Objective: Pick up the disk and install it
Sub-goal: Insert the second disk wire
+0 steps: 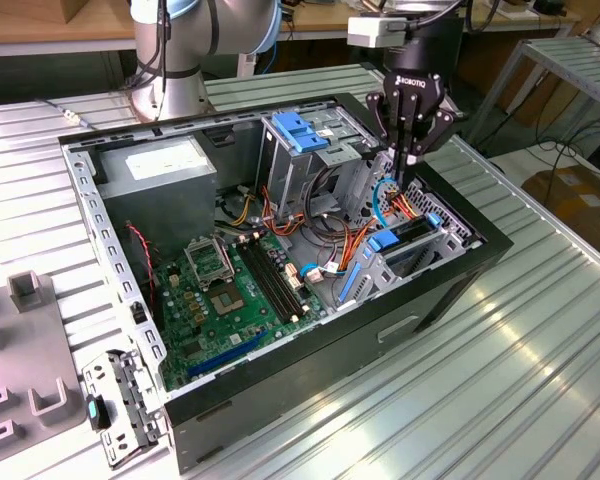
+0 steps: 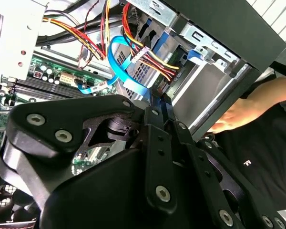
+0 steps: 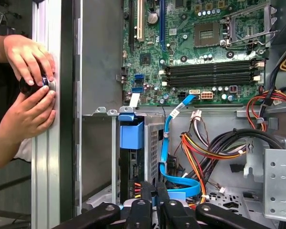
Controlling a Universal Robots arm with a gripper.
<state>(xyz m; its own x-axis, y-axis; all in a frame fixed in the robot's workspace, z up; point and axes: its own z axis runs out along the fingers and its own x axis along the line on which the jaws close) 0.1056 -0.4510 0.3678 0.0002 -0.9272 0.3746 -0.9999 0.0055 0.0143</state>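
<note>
The disk [image 1: 412, 232] sits edge-up in the drive bay at the front corner of the open computer case, with blue rails along its sides. In the first wrist view the disk [image 3: 132, 164] appears as a dark slab under a blue tab, with power wires plugged into its end. My gripper [image 1: 408, 172] hangs straight above the bay, a little over the disk. Its fingers are closed on the blue data cable, as both wrist views show: gripper [image 2: 158, 98], gripper [image 3: 153, 190].
The case [image 1: 450, 290] lies open on a ribbed metal table [image 1: 540, 380]. Inside are the motherboard [image 1: 230, 290], a grey power supply [image 1: 165, 170], a cage with a blue latch [image 1: 302, 130] and cable bundles [image 3: 214, 148]. A person's hands [image 3: 28, 81] rest on the table rail outside the case wall.
</note>
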